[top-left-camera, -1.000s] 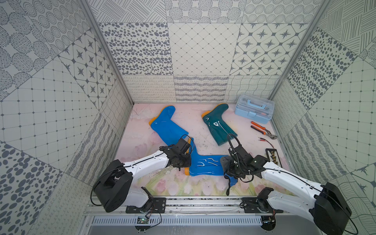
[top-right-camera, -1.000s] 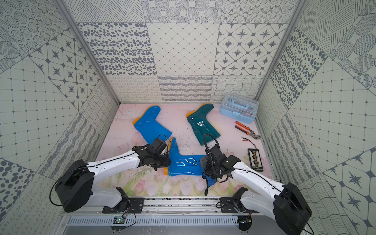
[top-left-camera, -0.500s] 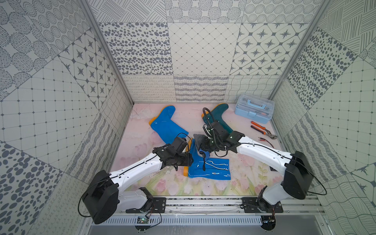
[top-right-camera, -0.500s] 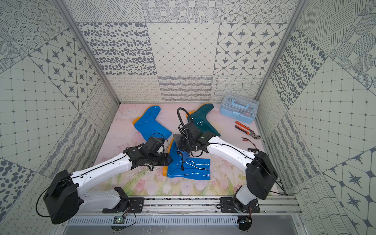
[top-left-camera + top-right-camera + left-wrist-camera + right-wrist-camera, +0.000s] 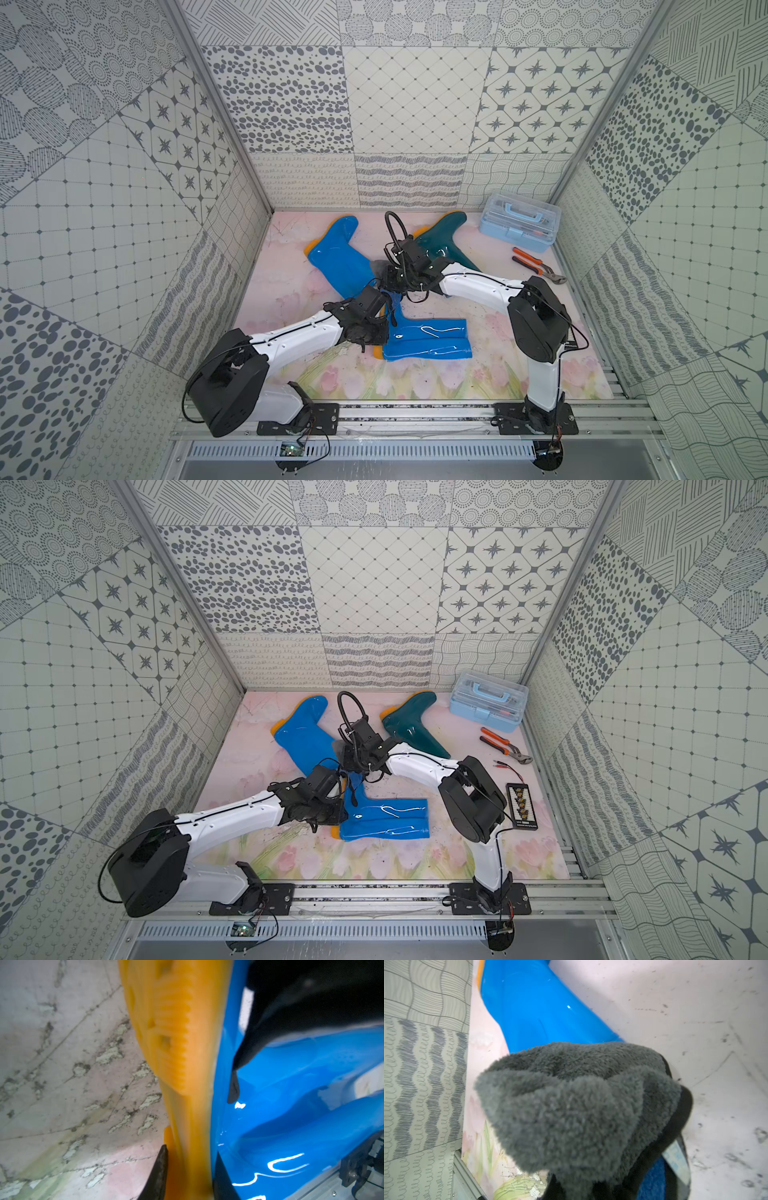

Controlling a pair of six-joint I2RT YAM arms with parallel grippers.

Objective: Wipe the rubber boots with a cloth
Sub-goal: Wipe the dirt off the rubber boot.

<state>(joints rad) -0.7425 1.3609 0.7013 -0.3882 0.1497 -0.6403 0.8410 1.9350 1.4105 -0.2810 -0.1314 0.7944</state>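
Three rubber boots lie on the floor: a blue boot (image 5: 338, 257) at the back left, a teal boot (image 5: 442, 241) at the back middle, and a front blue boot (image 5: 428, 343) with its shaft pointing right. My left gripper (image 5: 374, 332) (image 5: 190, 1174) is shut on the front boot's orange sole (image 5: 182, 1064), one finger (image 5: 160, 1172) on each side. My right gripper (image 5: 388, 278) (image 5: 571, 1188) is shut on the bunched grey cloth (image 5: 581, 1101) (image 5: 379, 268), which hides its fingers. The cloth hangs over the lower shaft of the back blue boot (image 5: 533, 1012), close to the front boot's toe.
A light blue toolbox (image 5: 519, 226) stands at the back right, with orange pliers (image 5: 536, 266) lying in front of it. A black strip (image 5: 519, 806) and red-tipped leads (image 5: 505, 764) lie along the right wall. Patterned walls close in three sides.
My right arm has swung from the front boot's shaft end back and left to the middle, carrying the cloth. My left gripper has stayed at the front boot's heel.
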